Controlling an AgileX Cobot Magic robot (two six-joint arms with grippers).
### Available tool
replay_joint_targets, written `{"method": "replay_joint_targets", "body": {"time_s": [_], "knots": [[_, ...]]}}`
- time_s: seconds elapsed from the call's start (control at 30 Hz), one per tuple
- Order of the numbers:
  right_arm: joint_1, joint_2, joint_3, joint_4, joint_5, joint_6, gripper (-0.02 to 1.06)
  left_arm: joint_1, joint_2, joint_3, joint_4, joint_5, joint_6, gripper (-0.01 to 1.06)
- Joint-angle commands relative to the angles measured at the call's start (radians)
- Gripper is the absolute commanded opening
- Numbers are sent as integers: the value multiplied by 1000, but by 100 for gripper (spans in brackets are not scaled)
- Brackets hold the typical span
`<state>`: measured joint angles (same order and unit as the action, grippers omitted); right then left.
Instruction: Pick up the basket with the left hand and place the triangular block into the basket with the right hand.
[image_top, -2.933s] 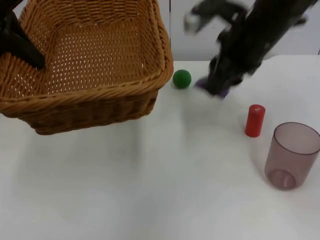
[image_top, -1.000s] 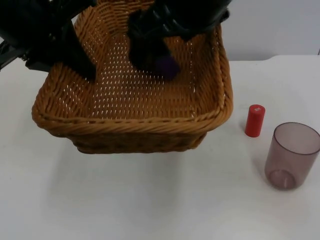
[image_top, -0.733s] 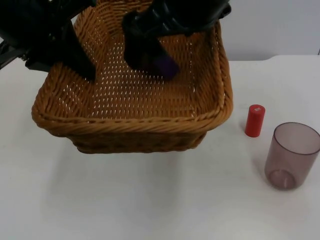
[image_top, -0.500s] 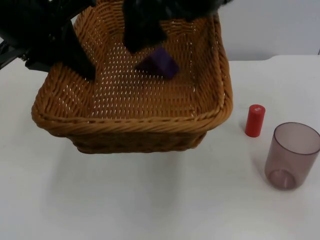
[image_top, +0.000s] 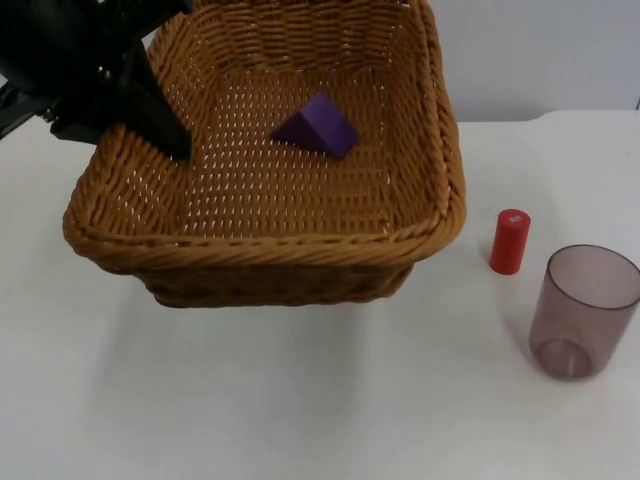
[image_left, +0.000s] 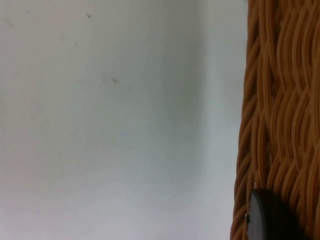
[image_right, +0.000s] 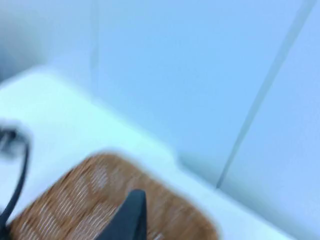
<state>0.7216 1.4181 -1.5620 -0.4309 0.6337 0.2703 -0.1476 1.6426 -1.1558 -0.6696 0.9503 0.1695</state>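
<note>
I see the left gripper (image_top: 170, 135), upper left, jaws clamped on the basket (image_top: 270, 255) rim; the triangular block (image_top: 318, 125) lies inside. The right gripper (image_right: 129, 220) hangs above the basket, jaws' state unclear.

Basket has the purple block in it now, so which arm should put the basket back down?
Probably the left: the left gripper already grips the basket by its rim, with the triangular block lying inside. The right gripper is up above the basket, holding nothing.

One basket (image_top: 420, 230), one purple triangular block (image_top: 319, 126), one red cylinder (image_top: 509, 241), one translucent cup (image_top: 583, 310).
</note>
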Motion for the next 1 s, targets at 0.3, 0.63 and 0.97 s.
{"method": "replay_joint_targets", "body": {"time_s": [0.3,0.63,0.97], "knots": [[-574,-118,1,488,78,-332,105,-5,-15,-6,-22,-3,9,1],[-755,-122,1,575,182,-447,105,-5,3,-6,-22,-45,-26,1],[-755,-122,1,594,199,-482,105,-21,114,-6,-22,-119,-26,1]]}}
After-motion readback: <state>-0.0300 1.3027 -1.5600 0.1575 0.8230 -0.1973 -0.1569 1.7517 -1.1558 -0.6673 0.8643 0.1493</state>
